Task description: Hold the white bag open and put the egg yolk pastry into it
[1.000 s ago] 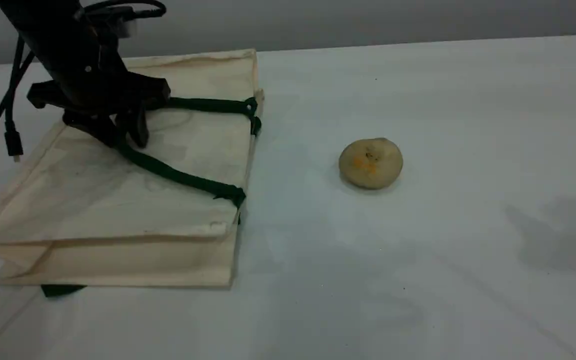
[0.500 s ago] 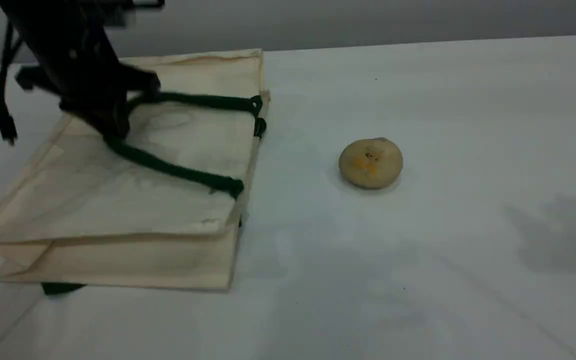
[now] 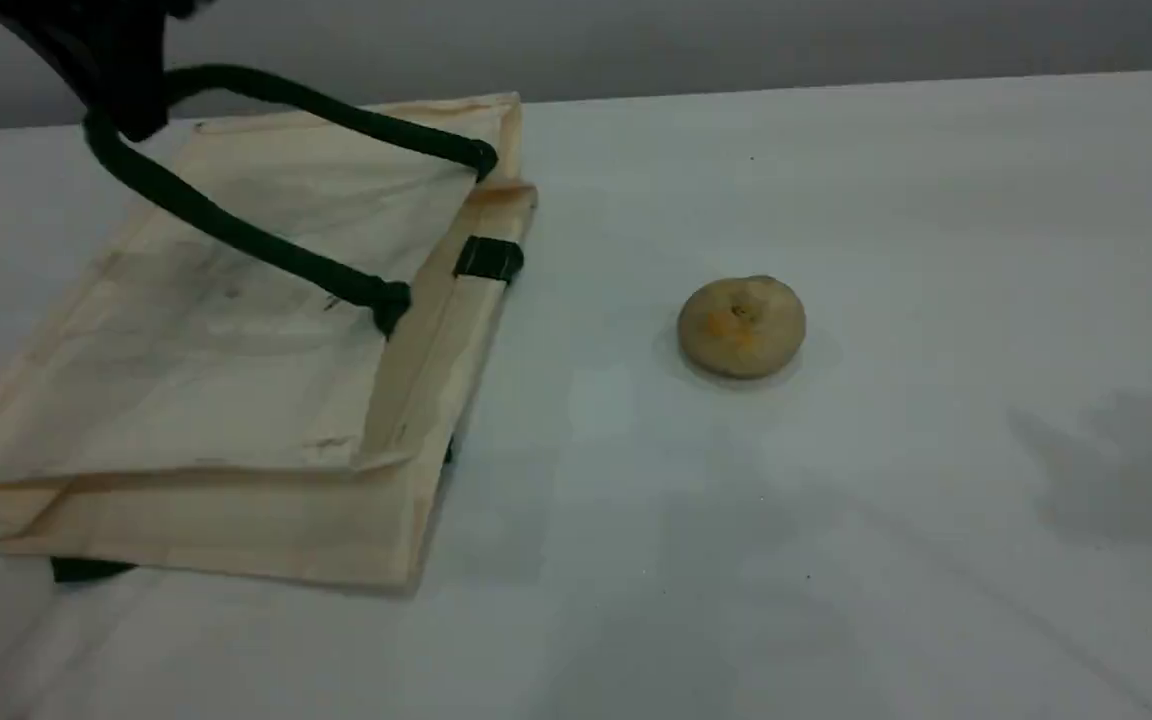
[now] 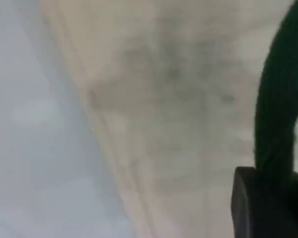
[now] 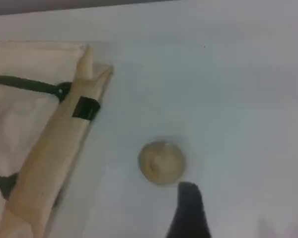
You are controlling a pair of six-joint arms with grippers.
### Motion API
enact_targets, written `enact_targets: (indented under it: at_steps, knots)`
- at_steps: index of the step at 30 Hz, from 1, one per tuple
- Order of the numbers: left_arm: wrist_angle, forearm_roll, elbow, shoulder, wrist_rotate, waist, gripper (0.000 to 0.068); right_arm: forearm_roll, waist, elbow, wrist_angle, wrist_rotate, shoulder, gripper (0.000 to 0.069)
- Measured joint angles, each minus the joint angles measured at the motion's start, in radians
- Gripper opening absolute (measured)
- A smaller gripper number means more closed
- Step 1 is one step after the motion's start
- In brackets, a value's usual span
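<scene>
Gaping stained white bag (image 3: pixel 236 400), green rope handle (image 3: pixel 236 233).

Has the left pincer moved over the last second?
Yes. The left pincer has risen toward the view's top-left, away from the unmoved egg yolk pastry, pulling the green handle up with it.
</scene>
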Motion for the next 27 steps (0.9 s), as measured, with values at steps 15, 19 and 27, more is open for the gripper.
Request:
enact_targets:
  at_steps: [15, 19, 27]
  knots:
    - [0.039, -0.152, -0.132, -0.165, 0.183, 0.0, 0.0096, 0.0, 0.0, 0.0, 0.005, -0.059, 0.047, 0.0493]
    - [0.039, -0.218, -0.131, -0.245, 0.247, 0.0, 0.0096, 0.004, 0.0, 0.0, 0.005, -0.073, 0.067, 0.0493]
    - [0.039, -0.256, -0.131, -0.385, 0.268, 0.0, 0.0096, 0.007, 0.01, 0.0, 0.015, -0.088, 0.088, 0.0493]
